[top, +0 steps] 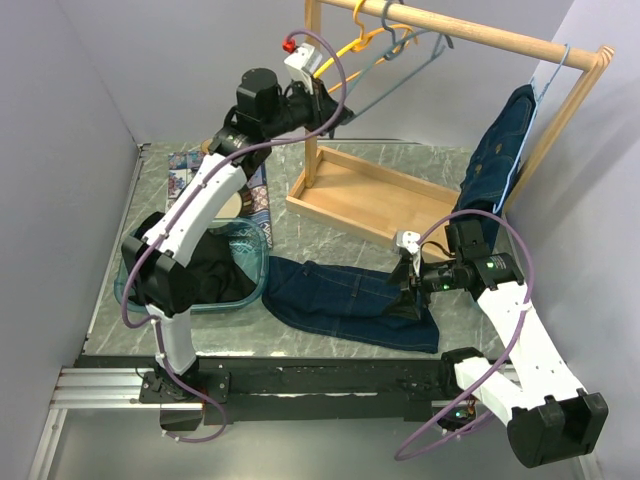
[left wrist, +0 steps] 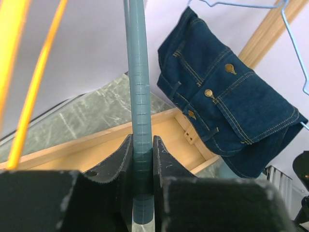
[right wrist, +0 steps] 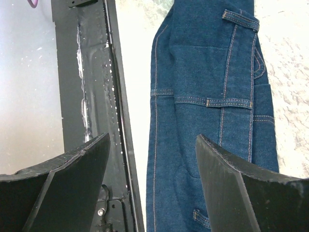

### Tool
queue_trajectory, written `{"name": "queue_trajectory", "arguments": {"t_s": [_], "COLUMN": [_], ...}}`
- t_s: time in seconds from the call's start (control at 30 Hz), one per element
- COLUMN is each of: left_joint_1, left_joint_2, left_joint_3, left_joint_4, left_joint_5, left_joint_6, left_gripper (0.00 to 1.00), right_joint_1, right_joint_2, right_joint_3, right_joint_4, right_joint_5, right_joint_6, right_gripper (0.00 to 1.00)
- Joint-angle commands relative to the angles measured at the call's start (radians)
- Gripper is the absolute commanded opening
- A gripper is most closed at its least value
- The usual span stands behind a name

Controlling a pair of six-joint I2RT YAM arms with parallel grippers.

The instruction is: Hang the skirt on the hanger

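A dark blue denim skirt lies flat on the table near the front edge. My right gripper hovers open over its right end; in the right wrist view the skirt runs under the right finger, and the gripper holds nothing. High at the back, my left gripper is at the wooden rack, shut on the lower bar of the grey hanger. In the left wrist view the grey hanger stands clamped between both pads of the gripper.
An orange hanger hangs beside the grey one. Another denim garment hangs on a light blue hanger at the rack's right end. The rack's wooden base tray sits mid-table. A teal bin with dark clothes stands at left.
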Motion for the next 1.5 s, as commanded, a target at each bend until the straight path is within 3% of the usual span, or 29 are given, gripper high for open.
{"name": "queue_trajectory", "arguments": {"t_s": [0.0, 0.17, 0.5, 0.9, 1.13, 1.23, 1.47], "left_joint_1": [-0.034, -0.047, -0.047, -0.044, -0.046, -0.046, -0.052], "left_joint_2": [-0.089, -0.158, -0.31, -0.2, -0.197, -0.27, -0.542], "left_joint_3": [-0.01, -0.036, -0.252, -0.113, -0.076, -0.163, -0.566], "left_joint_4": [0.098, 0.093, 0.158, 0.213, 0.224, 0.202, 0.184], "left_joint_5": [0.011, 0.008, 0.019, -0.024, 0.002, -0.006, 0.02], "left_joint_6": [0.027, 0.057, 0.093, 0.03, 0.005, 0.034, 0.108], "left_gripper": [0.01, 0.01, 0.01, 0.01, 0.01, 0.01, 0.01], "right_joint_1": [-0.012, -0.023, -0.024, -0.024, -0.024, -0.024, -0.023], "right_joint_2": [-0.013, -0.022, -0.059, -0.06, -0.042, -0.051, -0.096], "right_joint_3": [0.014, 0.022, 0.102, 0.16, 0.295, 0.313, 0.343], "right_joint_4": [-0.03, -0.072, -0.168, -0.201, -0.32, -0.354, -0.33], "right_joint_5": [-0.034, -0.042, 0.009, 0.006, 0.003, -0.02, -0.027], "right_joint_6": [-0.045, -0.094, -0.135, -0.112, -0.155, -0.157, -0.053], "right_gripper": [0.79, 0.79, 0.79, 0.79, 0.79, 0.79, 0.8]}}
